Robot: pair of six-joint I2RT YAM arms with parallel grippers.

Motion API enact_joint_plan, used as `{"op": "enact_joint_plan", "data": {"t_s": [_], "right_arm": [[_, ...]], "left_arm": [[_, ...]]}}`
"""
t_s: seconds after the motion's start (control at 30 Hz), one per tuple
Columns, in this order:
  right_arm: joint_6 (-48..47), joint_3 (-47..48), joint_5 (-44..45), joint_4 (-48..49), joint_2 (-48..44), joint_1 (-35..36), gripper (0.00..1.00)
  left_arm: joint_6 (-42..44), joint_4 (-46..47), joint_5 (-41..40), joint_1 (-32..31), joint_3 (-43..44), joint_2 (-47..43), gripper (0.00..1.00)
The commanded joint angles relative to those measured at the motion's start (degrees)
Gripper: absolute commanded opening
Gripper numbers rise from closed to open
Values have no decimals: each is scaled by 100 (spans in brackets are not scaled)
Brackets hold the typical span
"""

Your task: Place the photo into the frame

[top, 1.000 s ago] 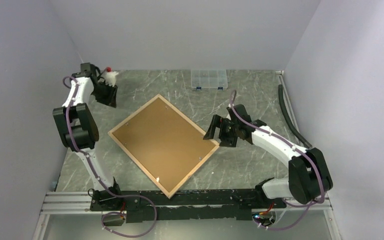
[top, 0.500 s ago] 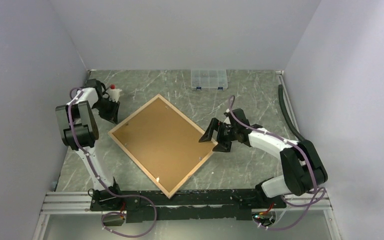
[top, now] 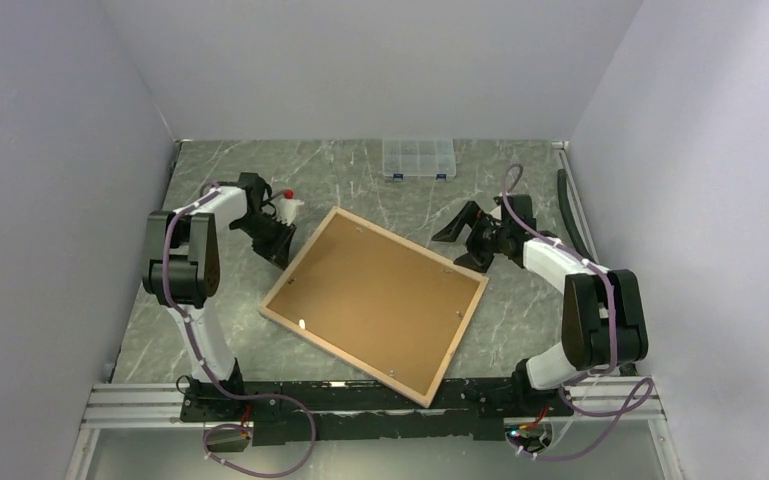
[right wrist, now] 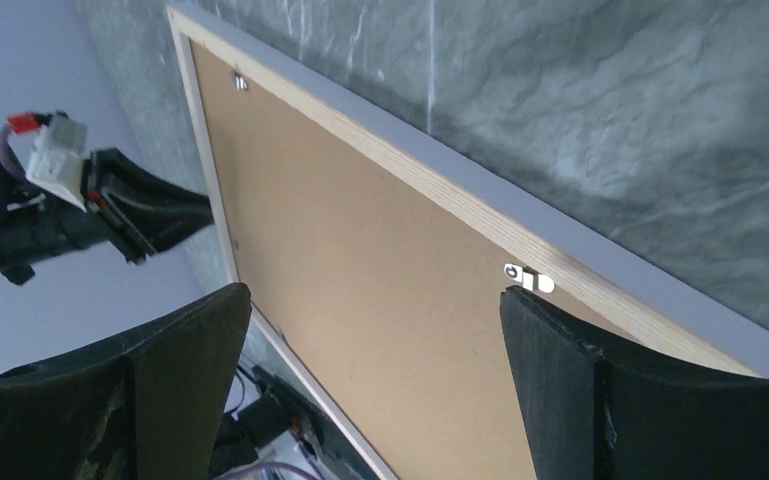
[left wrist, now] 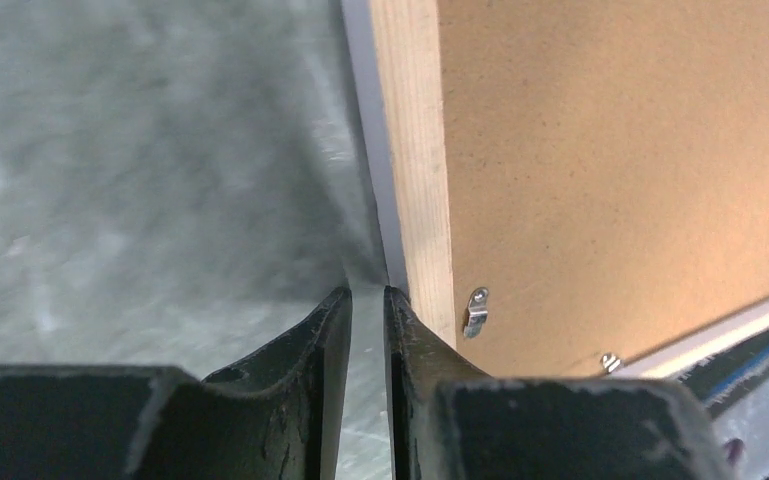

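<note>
Frame (left wrist: 412, 150) sits edge-on just ahead of my left gripper (left wrist: 368, 292), its tips narrow. My right gripper (right wrist: 370, 300) gapes wide. A glancing pinch could skid it.

Frame (top: 346, 354) lies flat and back up around the middle of the table (top: 520, 330), turned at a slant to the table's edges. It is a large rectangle with a narrow light-wood border on the back and white along its outer side. A plain brown backing board (top: 375, 300) fills the opening, set inside the border. Small metal clips (left wrist: 476, 310) sit at the border's inner edge; a few are visible around it. One corner points toward the far edge. The opposite corner reaches the near edge, right of centre. The front is face down, so it is hidden.
</note>
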Motion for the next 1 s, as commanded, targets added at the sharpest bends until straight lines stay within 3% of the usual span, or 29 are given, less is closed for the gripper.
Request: {"op": "enact_joint_plan", "data": {"t_s": [0.0,0.13,0.3,0.47,0.73,0.97], "right_arm": [[-204,247,223,72,70,-214,100],[-550,580,691,-532,-162,-302,100],[-810,887,1652,-1722,-1069,-305,100],[-559,251,2211,-2407,-1547,-318,100],[-80,-1048,1907,-2066,-2084,-321,100],[81,-894,1461,-1339,-1391,-328,100]], "left_arm": [[-210,-282,611,-214,-209,0,25],[-172,-358,523,-140,-146,-50,23],[2,-610,600,434,261,-37,23],[71,-730,686,622,479,-41,24],[198,-865,944,564,306,-107,29],[433,-813,1109,360,-132,-145,29]]}}
